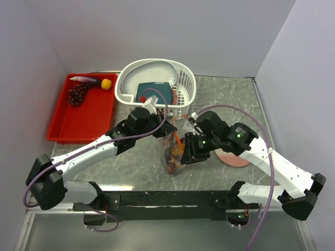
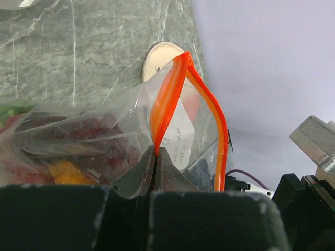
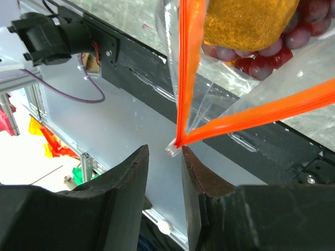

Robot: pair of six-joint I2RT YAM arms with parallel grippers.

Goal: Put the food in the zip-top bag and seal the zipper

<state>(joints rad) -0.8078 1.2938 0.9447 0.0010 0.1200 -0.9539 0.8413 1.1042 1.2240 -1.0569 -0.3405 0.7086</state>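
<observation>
A grey marbled table (image 1: 230, 97) with white veins lies beneath both sets of jaws. Beyond the left gripper (image 1: 163, 127) and the right gripper (image 1: 184, 152) rises a plain back wall (image 1: 172, 31) — pale lilac-grey — and matching side walls (image 1: 23, 78) flank the jaws either way. The light is soft and even. Nearer than the jaws, a black rail (image 1: 167, 201) edges the table — a pale panel (image 1: 157, 238) lies past it.
</observation>
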